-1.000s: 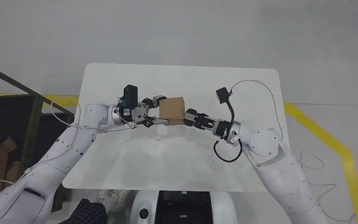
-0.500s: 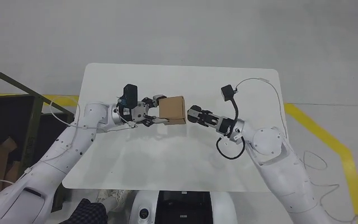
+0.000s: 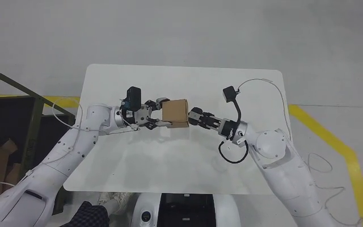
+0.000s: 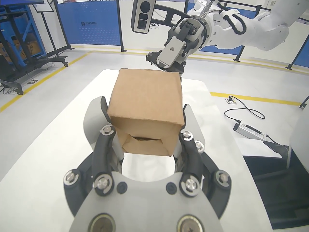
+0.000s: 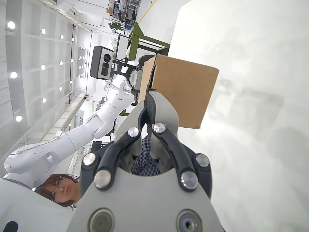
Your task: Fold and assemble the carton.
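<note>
A small brown carton [image 3: 176, 112] is held well above the middle of the white table [image 3: 227, 79]. My left gripper [image 3: 157, 113] is shut on it, one finger on each side wall [image 4: 144, 108]. The carton's end facing the left wrist has tucked flaps with a small gap [image 4: 144, 141]. My right gripper [image 3: 194, 114] is at the carton's opposite end with its fingers shut together. Its tip [image 5: 147, 97] touches the edge of a slightly raised end flap of the carton [image 5: 183, 90]. From the left wrist, the right gripper [image 4: 160, 63] shows just behind the carton's far top edge.
A dark bin with cardboard pieces [image 3: 11, 150] stands on the floor past the table's left side. A thin white cable [image 3: 266, 85] runs over the table's far right part. Bare tabletop [image 3: 170, 164] lies in front of the carton.
The right gripper drew back a little from the carton's end, then moved in again to touch it. The left gripper and carton stayed in place.
</note>
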Available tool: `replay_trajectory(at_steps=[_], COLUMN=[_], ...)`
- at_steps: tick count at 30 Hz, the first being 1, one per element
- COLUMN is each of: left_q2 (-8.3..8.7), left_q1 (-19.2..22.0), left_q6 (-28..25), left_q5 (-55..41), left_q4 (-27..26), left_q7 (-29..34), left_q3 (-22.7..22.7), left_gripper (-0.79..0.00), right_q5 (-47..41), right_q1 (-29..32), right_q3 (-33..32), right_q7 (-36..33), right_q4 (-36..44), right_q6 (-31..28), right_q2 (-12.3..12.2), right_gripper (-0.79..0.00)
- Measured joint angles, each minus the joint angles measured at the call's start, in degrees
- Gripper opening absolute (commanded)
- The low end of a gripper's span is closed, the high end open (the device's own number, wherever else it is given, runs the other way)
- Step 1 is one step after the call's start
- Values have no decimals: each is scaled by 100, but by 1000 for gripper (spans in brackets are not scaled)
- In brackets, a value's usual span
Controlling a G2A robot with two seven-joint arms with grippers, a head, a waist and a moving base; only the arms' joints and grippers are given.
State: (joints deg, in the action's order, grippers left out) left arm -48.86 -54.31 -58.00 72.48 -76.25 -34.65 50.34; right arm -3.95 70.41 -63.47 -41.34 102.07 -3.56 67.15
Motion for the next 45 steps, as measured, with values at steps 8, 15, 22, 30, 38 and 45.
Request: replay_trajectory(at_steps=[8,15,22,30,38,45], left_q2=[-4,-1,-8,-158,-403,-587], left_q1=[19,37,21,125,339,507], left_q6=[0,0,0,70,299,444], left_q5=[-1,-58,-141,133,798,1258], left_q4=[3,62,197,593,1077,1618], left_q7=[-39,-62,-1,114,-206,-562], left_q3=[-29,-25,-67,-373,-797,-1095], left_gripper=[-785,-785,-785,-785,-767,-751], right_q5=[39,-51,8,146,132,56], right_q1=[-92,-18,344,720,995,1105], right_q3=[170,-29,-590,-935,-1142,-1204], right_q7=[-27,110,337,463,518,504], right_q4=[-51,-99,12,198,279,271], right_q6=[55,-13,-316,-1016,-1231,-1326], right_q2=[26,3,-88,-153,-193,-211], right_gripper=[-785,-785,-785,-785,-785,-785])
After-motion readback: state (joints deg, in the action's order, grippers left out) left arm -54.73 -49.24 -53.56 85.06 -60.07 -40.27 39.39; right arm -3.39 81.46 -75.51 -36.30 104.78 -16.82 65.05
